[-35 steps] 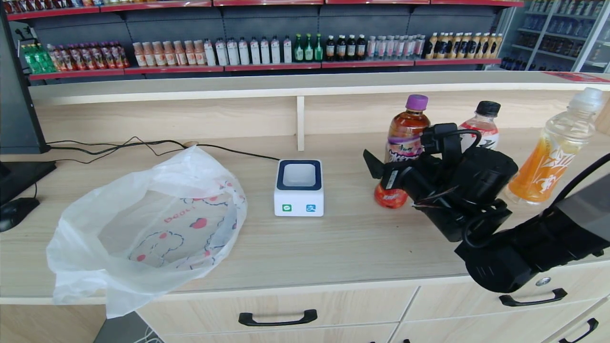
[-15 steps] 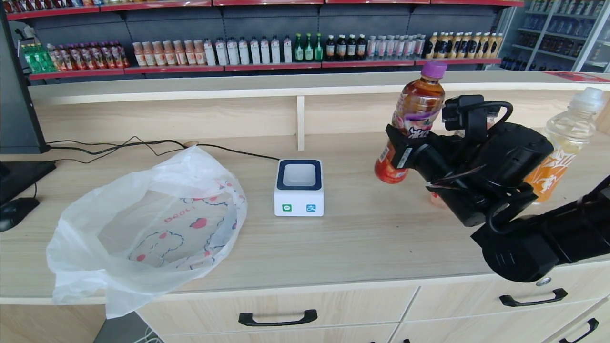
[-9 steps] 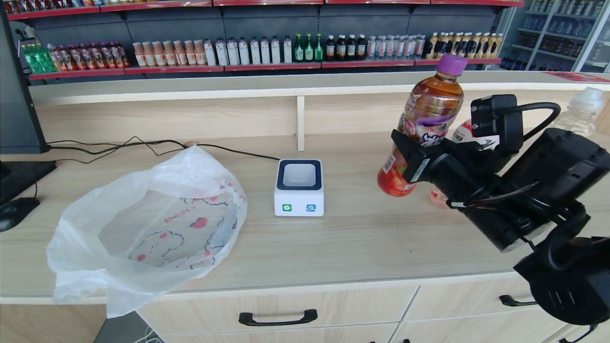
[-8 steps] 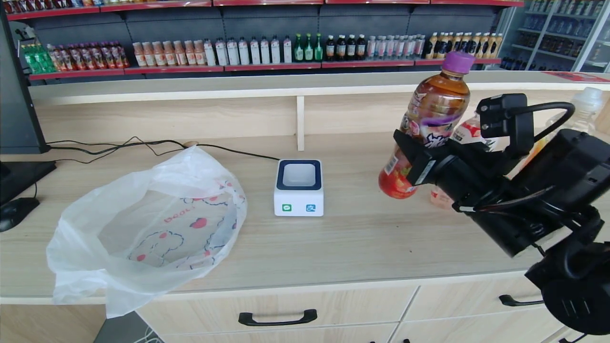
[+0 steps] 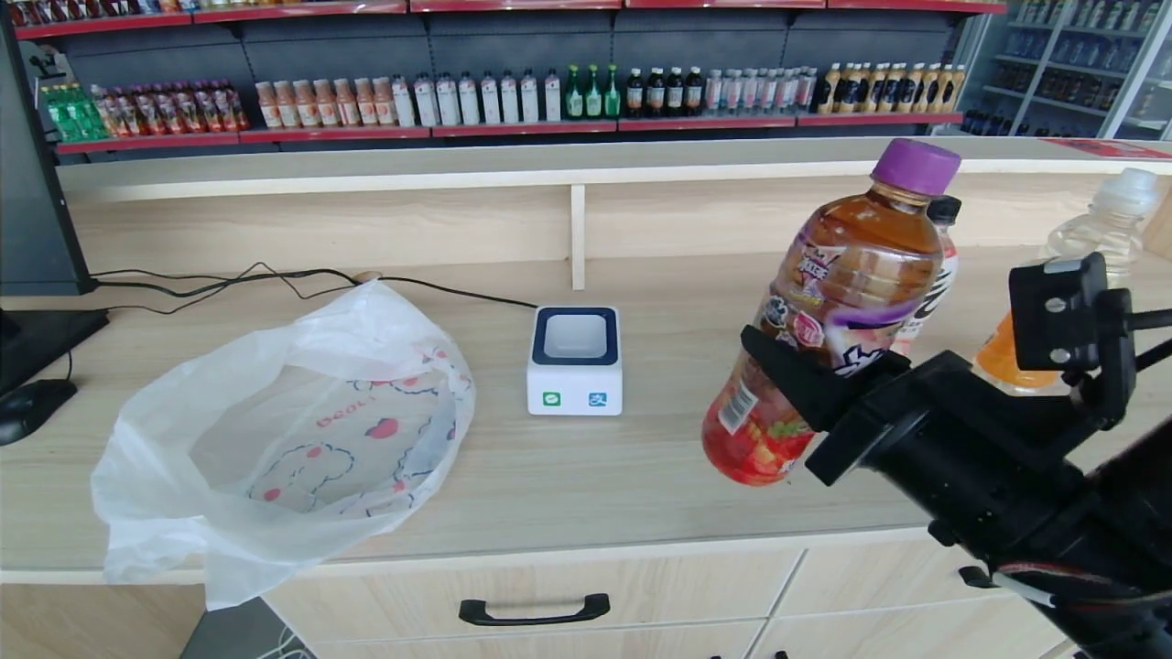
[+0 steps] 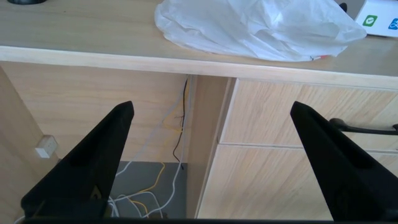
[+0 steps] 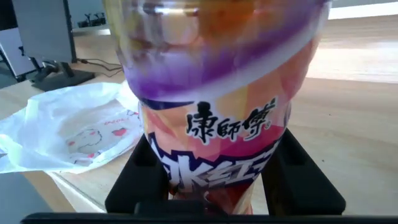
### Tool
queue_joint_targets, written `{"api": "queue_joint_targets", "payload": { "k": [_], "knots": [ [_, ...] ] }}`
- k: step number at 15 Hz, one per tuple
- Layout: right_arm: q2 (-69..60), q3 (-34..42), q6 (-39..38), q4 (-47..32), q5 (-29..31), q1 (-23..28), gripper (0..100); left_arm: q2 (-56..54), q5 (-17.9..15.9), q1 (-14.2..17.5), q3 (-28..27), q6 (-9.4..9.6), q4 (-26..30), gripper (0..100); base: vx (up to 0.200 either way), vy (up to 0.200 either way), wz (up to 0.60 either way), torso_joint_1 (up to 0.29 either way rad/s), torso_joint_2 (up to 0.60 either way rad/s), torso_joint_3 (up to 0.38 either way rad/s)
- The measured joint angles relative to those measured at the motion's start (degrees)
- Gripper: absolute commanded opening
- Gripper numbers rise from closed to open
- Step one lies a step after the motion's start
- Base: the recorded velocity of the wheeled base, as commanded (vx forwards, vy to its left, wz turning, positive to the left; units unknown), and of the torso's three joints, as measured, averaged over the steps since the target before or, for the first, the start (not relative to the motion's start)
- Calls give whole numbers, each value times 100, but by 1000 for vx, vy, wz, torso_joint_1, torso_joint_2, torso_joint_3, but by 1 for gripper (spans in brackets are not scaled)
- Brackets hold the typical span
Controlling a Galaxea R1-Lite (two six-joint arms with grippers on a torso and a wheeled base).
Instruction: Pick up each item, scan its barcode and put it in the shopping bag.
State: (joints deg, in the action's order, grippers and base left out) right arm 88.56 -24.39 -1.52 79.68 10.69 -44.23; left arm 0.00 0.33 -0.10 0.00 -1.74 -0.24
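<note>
Holding the purple-capped bottle (image 5: 851, 265) tilted above the counter (image 5: 641, 476), right of the scanner (image 5: 574, 361), the right gripper (image 5: 819, 380) clamps its lower body; left gripper (image 6: 211, 155) jaws stand wide, empty; likely risk: barcode turned away from scanner, giving 0 reads.

The right arm extends from the near right. The right gripper (image 5: 810, 389) clamps the lower half of a purple-capped tea bottle (image 5: 856, 265), held aloft and tilted. The left gripper (image 6: 211, 165) sits low, fingers wide apart.

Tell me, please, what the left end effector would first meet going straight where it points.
The left end effector would likely hit the cabinet front under the counter; depth unclear.
</note>
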Motion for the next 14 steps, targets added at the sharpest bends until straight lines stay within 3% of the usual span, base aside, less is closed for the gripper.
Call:
{"api": "queue_joint_targets", "payload": {
  "k": [5,9,14],
  "knots": [
    [-111,428,-380,550,-268,-588,0,0,-1,5,0,2,0,100,0,0,0,0,0,0],
    [-205,885,-378,591,-383,-1542,0,0,0,-1,0,0,0,100,0,0,0,0,0,0],
    [-227,1230,-1662,842,-383,-1888,0,0,-1,5,0,0,0,100,0,0,0,0,0,0]
  ]
}}
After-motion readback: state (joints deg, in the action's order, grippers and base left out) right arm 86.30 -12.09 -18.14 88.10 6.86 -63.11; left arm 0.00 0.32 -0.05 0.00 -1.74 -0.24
